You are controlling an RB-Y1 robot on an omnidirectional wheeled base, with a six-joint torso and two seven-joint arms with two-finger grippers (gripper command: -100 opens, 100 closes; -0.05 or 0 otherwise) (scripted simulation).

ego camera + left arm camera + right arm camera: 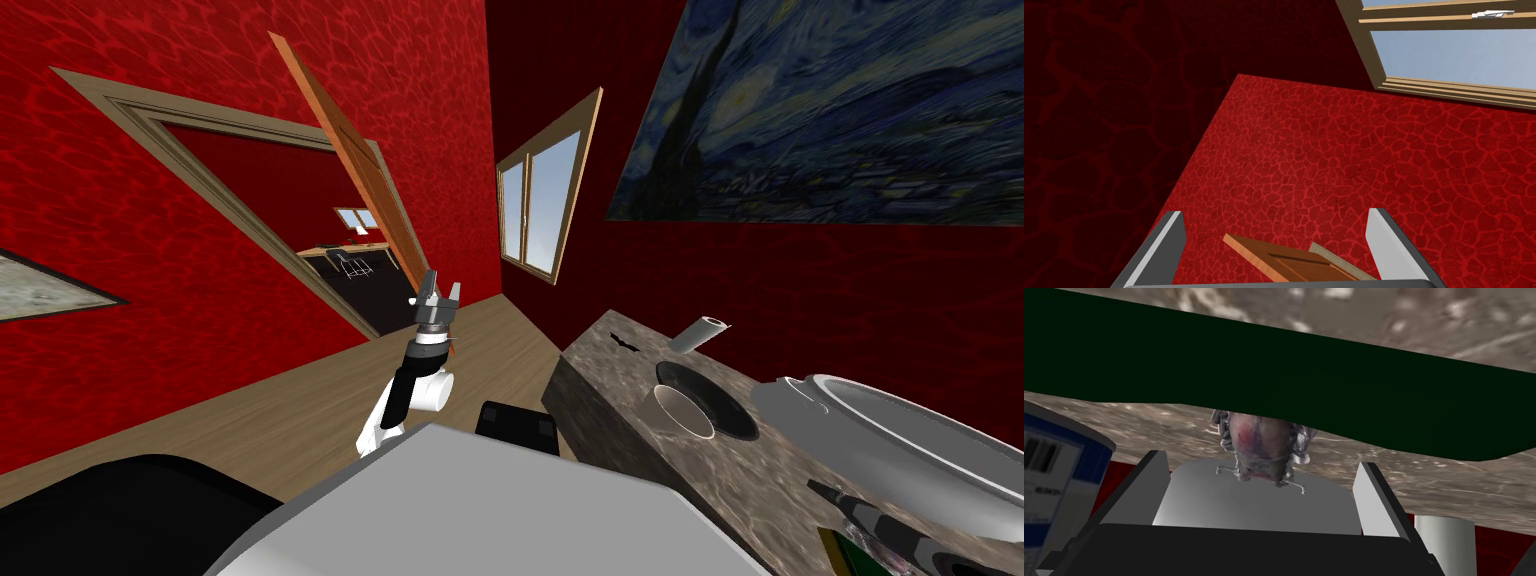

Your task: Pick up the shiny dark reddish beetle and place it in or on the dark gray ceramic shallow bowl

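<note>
Head view rolled, walls splay toward corners. Window (540,215) shows pale sky; the wall (800,300) around it sits in shade, the door wall (250,60) bright red. Desk (640,350) dimly lit.

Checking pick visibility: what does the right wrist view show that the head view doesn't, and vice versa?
Right wrist view adds: the reddish glossy beetle straight ahead between the right gripper's open fingers, its far end under a dark green band, and a blue-labelled can off to one side. Head view adds: the dark shallow bowl with a white cup at its near edge, a large white pot beside it, and the left gripper raised clear of the mottled stone counter. Both show that counter.
</note>
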